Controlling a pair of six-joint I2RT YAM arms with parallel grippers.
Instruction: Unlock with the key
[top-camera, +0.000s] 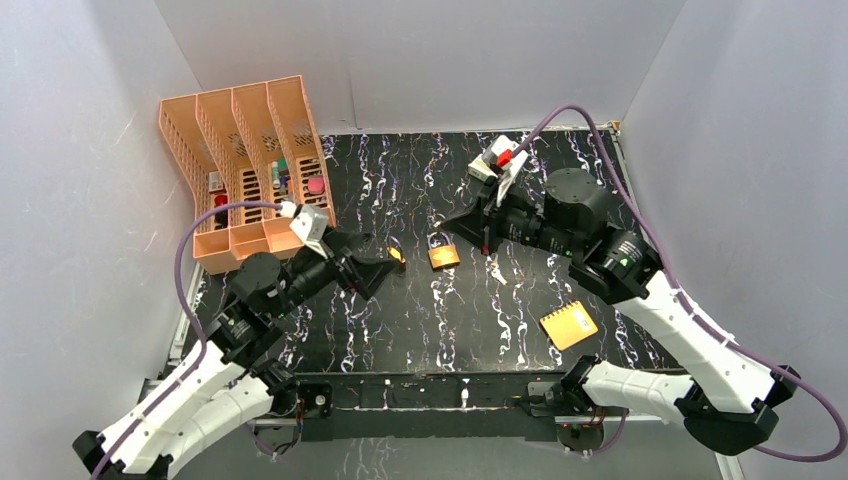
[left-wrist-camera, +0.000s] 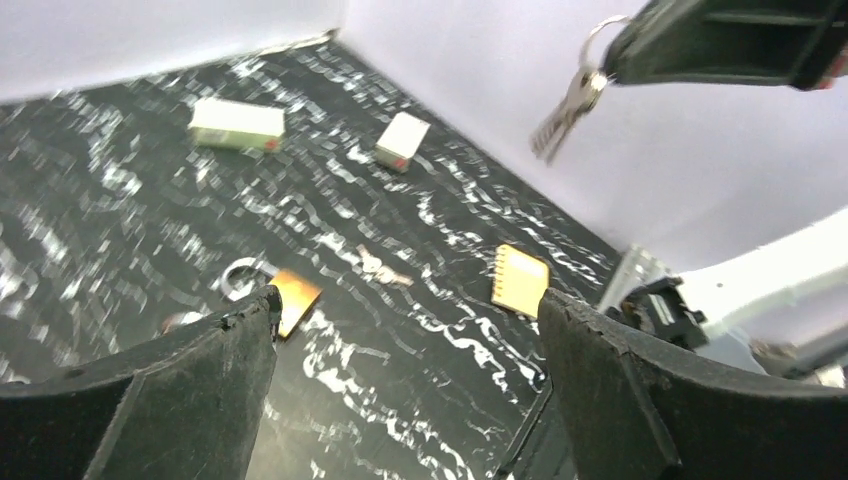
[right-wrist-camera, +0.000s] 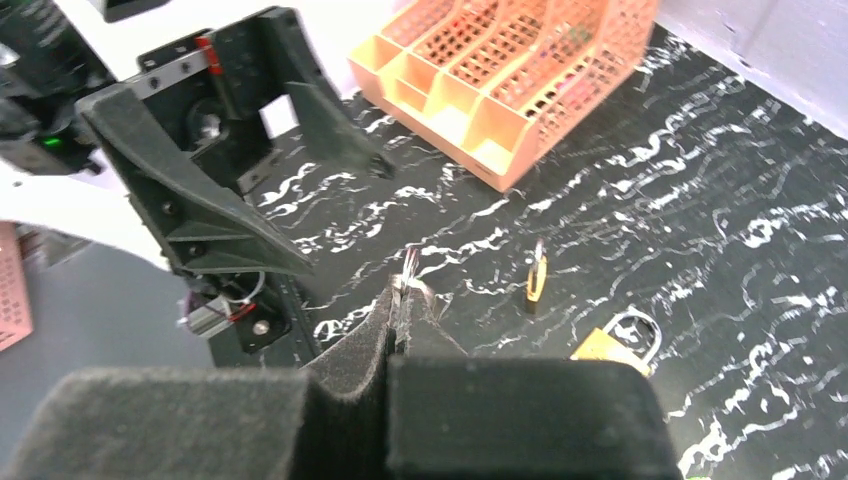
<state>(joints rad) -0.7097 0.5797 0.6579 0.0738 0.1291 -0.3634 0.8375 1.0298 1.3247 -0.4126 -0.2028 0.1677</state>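
While key (left-wrist-camera: 562, 110) dangles in left-wrist view only | right tool (right-wrist-camera: 398, 295) pinches it | left tool (left-wrist-camera: 407, 300) spread

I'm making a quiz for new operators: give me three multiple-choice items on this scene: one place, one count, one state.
1. Where is the small silver metal key bunch? A. in the orange rack B. hanging from the black right gripper C. inside a white box
2. How many brass padlocks are on the black marbled table? A. one B. two C. four
3. The black left gripper is: A. open, empty B. shut on a padlock C. shut on keys
B, it dangles from the shut fingers; B, the right wrist view shows two; A, its fingers stand wide apart.
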